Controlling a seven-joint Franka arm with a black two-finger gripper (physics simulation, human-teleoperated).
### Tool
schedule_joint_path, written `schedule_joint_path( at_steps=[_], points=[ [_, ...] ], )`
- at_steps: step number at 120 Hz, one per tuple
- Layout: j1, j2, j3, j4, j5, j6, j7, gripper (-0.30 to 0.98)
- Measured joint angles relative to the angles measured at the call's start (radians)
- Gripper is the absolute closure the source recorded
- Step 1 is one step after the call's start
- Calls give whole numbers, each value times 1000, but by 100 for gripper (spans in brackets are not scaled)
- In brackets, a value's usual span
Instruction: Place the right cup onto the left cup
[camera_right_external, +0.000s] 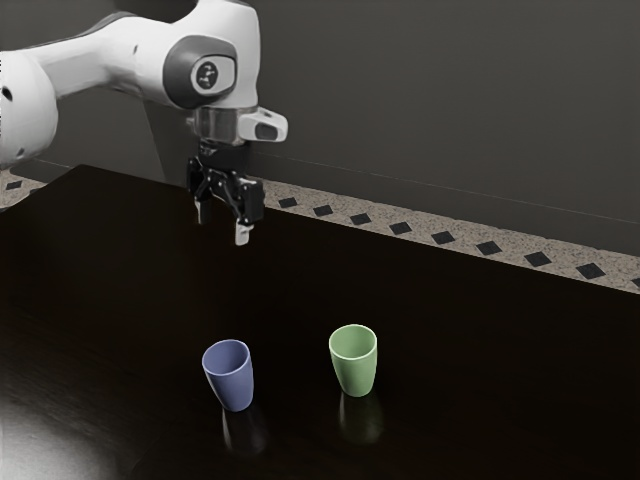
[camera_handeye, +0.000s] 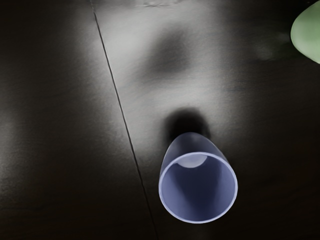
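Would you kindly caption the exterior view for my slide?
The open, empty gripper above a dark table, where a blue cup and a green cup stand apart.

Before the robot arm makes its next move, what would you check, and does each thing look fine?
1. Fingers spread, with nothing between them: ok.
2. Blue cup upright, mouth up: ok.
3. Green cup upright, mouth up: ok.
4. Space between the cups: ok, they stand apart on the table.
5. Fingers around a cup: not ok, they hang above the table, away from both.
6. Whose "right" the task means: cannot tell.
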Motion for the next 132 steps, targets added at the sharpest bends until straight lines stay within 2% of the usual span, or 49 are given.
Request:
schedule_joint_path(
  at_steps=[23, 73, 101, 132],
  points=[
    [-29, 35, -4, -7, -21, 97, 22, 0],
    [-70, 51, -72, -294, -41, 464, -1, 0],
    [-74, 72, -121, -292, -47, 573, -49, 0],
    [-71, 119, -128, -293, -70, 644, -150, 0]
  ],
)
